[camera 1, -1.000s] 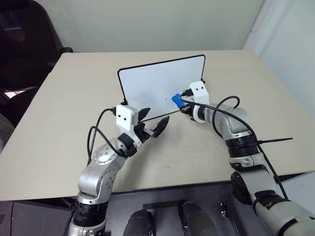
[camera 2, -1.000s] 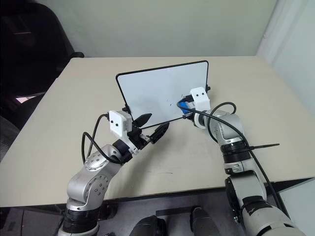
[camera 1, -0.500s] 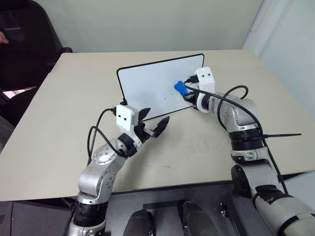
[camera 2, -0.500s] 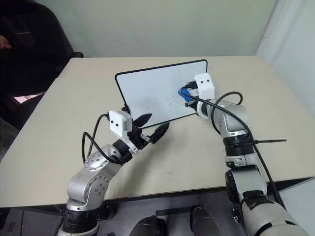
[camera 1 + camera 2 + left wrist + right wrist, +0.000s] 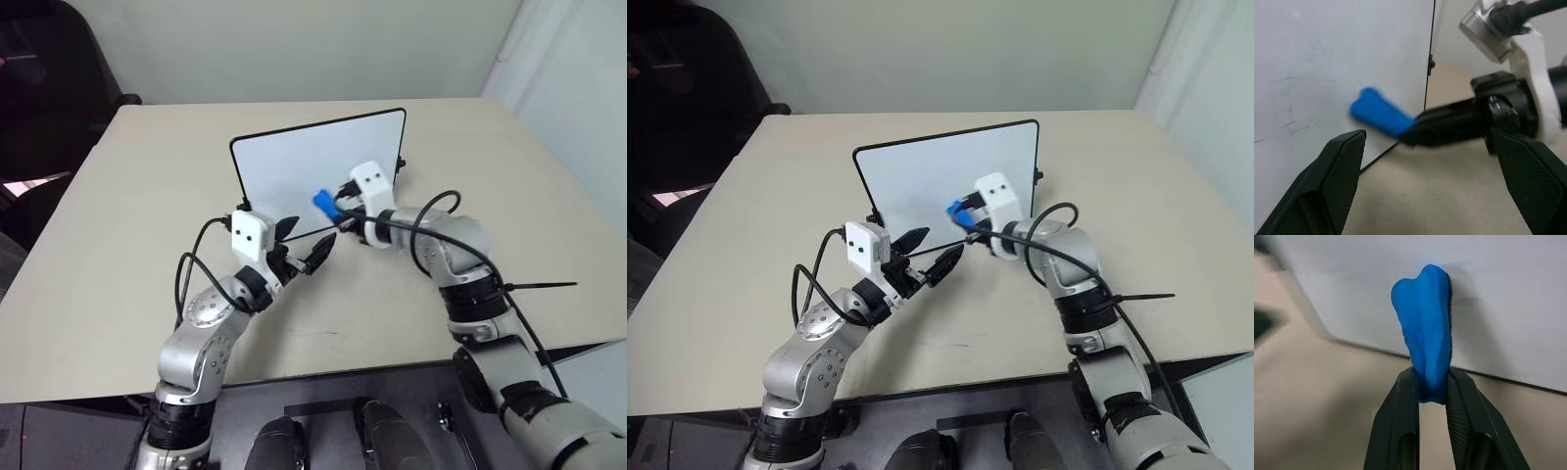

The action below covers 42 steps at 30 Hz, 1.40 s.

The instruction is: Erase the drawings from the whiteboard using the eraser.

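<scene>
Against the upright whiteboard (image 5: pixel 313 162), the right hand (image 5: pixel 1429 390) pinches a bright blue bone-shaped eraser (image 5: pixel 1424 335); the left hand (image 5: pixel 302 243) hovers spread nearby.

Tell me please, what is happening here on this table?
A humanoid robot is wiping a whiteboard that stands upright on a beige table. Its right gripper is shut on a small blue eraser and holds it against the lower part of the board. The left gripper hovers open just in front of the board's lower edge, holding nothing. Only faint marks show on the board.
</scene>
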Each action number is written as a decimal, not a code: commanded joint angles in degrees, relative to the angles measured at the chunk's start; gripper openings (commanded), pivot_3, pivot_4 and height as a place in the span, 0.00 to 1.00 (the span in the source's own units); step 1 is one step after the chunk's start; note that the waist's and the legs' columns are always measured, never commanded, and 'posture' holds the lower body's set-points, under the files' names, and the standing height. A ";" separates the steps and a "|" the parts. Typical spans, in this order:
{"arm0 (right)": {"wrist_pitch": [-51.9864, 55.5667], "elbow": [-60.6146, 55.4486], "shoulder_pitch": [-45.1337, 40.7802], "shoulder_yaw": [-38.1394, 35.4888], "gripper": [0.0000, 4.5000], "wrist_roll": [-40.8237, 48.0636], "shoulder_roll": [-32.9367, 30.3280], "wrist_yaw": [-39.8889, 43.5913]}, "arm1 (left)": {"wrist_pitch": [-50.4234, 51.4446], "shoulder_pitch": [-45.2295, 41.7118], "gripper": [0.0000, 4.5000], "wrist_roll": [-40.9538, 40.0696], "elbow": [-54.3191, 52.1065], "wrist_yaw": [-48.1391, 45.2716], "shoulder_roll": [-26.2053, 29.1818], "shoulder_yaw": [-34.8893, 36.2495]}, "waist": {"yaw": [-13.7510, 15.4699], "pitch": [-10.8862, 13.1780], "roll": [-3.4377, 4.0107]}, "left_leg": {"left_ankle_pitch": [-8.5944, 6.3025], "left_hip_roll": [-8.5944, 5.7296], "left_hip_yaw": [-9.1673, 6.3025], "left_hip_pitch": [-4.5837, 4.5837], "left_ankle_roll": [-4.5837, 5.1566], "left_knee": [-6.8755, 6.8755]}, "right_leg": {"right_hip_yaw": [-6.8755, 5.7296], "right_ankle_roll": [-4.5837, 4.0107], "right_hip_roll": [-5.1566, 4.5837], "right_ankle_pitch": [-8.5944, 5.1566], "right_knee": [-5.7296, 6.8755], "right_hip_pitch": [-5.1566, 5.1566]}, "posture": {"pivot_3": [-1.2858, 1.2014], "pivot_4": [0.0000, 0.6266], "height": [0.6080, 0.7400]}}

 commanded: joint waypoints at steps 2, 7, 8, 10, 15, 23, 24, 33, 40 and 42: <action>-0.39 -2.29 -1.58 1.81 0.14 0.47 0.33 1.34 | -0.88 0.05 1.00 -0.45 -2.32 -0.13 0.00 -0.06 | 0.34 0.00 0.00 | -0.01 -0.01 0.00 0.00 -0.01 0.01 | -0.01 -0.01 -0.02 -0.03 -0.03 0.02 | 0.52 0.24 1.00; -3.19 6.55 -5.90 -3.64 0.14 -1.86 0.50 -3.39 | -0.36 -0.13 1.00 -0.60 -2.85 0.40 0.01 0.07 | 0.78 0.00 0.00 | -0.01 -0.05 0.01 0.00 -0.01 0.03 | 0.01 -0.02 -0.07 -0.05 -0.02 0.02 | 0.52 0.24 1.00; -4.10 7.66 -6.20 -4.52 0.14 -2.05 0.36 -4.00 | -0.36 -0.02 1.00 -0.67 -2.95 0.40 0.07 0.14 | 0.85 -0.01 -0.01 | -0.01 -0.04 -0.01 0.00 -0.02 0.03 | 0.01 -0.03 -0.07 -0.06 -0.02 0.02 | 0.52 0.24 1.00; -5.01 9.37 -6.80 -6.22 0.14 -2.14 0.35 -5.25 | -0.44 0.18 1.00 -0.73 -3.00 0.36 0.16 0.20 | 0.88 -0.01 -0.01 | -0.02 -0.04 -0.01 0.00 -0.02 0.03 | 0.00 -0.04 -0.07 -0.06 -0.01 0.02 | 0.52 0.24 1.00; -4.12 11.90 -7.41 -6.41 0.14 -2.98 -0.58 -6.40 | -0.59 0.33 1.00 -0.53 -2.87 0.50 -0.12 -0.24 | 0.83 -0.01 -0.01 | -0.01 -0.04 -0.01 0.00 -0.02 0.04 | 0.01 -0.08 -0.06 -0.03 0.06 0.00 | 0.52 0.24 1.00; -2.93 12.51 -6.82 -4.80 0.14 -4.02 -1.58 -6.27 | 0.23 -0.47 1.00 -0.90 -3.09 0.69 -0.12 -0.39 | 0.81 -0.01 -0.01 | 0.00 -0.03 -0.01 0.00 0.00 0.06 | 0.02 -0.12 -0.06 0.00 0.07 0.01 | 0.52 0.24 1.00; -2.49 12.21 -6.66 -4.28 0.14 -4.05 -1.73 -5.86 | 0.31 -0.54 1.00 -0.97 -3.07 0.64 -0.08 -0.33 | 0.81 -0.01 -0.01 | 0.00 -0.03 -0.01 0.00 0.00 0.06 | 0.01 -0.12 -0.06 0.00 0.07 0.01 | 0.52 0.24 1.00; -0.69 9.71 -4.80 1.18 0.14 -4.93 -2.80 -4.00 | -0.22 -0.27 1.00 -1.03 -2.44 0.15 -0.02 -0.08 | 0.80 0.00 -0.01 | 0.00 -0.03 -0.01 0.00 -0.01 0.05 | 0.00 -0.10 -0.05 -0.01 0.06 0.00 | 0.52 0.24 1.00; -2.07 10.25 -6.41 -1.44 0.14 -4.51 -1.91 -4.93 | -0.08 0.21 1.00 -0.88 -3.05 0.64 -0.37 -0.38 | 0.79 0.00 -0.01 | 0.00 -0.03 0.00 0.00 -0.01 0.04 | 0.00 -0.10 -0.05 -0.01 0.05 0.00 | 0.52 0.24 1.00; -2.04 11.13 -6.98 -2.34 0.14 -5.18 -1.99 -6.13 | -0.09 0.31 1.00 -0.93 -3.09 0.61 -0.33 -0.32 | 0.70 0.00 -0.01 | 0.00 -0.03 0.00 0.00 -0.01 0.04 | 0.01 -0.10 -0.05 -0.01 0.05 -0.01 | 0.52 0.24 1.00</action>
